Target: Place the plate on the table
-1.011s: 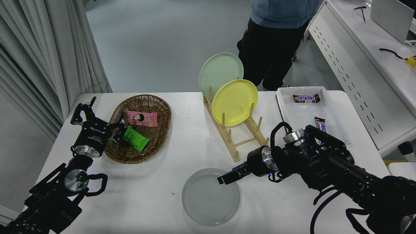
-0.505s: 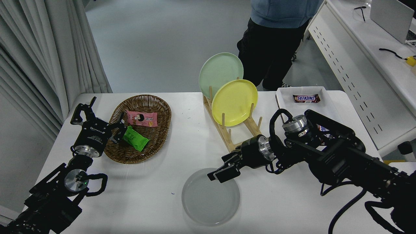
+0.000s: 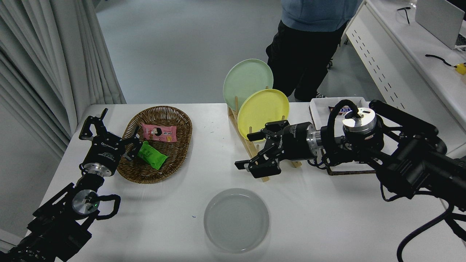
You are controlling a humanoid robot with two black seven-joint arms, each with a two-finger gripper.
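A: Where does the plate (image 3: 236, 219) sit?

B: Flat on the table (image 3: 327, 222), near the front edge, a little left of centre. Nothing touches it, and it looks level, with its rim down all the way round.

A: And the right end effector (image 3: 259, 153)?

B: Its fingers stand apart and hold nothing. It hangs above the table, just in front of the wooden rack (image 3: 260, 151), well clear of the grey plate. The yellow plate (image 3: 263, 113) and the green plate (image 3: 247, 78) stand upright in that rack, right behind the fingers.

A: So the placing looks done?

B: I'd judge so. What's left is pulling the arm away cleanly. The thing to mind is the rack: the open fingers are close to its near end and to the yellow plate's lower edge, so any retreat should go up and back toward the robot's right, not sideways through the rack's posts.

A: Anything else in the way?

B: The white tray (image 3: 329, 103) with a candy bar lies under the right arm's wrist, so keep height there. The left end effector (image 3: 95, 131) is parked by the basket (image 3: 160, 142), fingers spread, far from all this. A person stands beyond the far edge.
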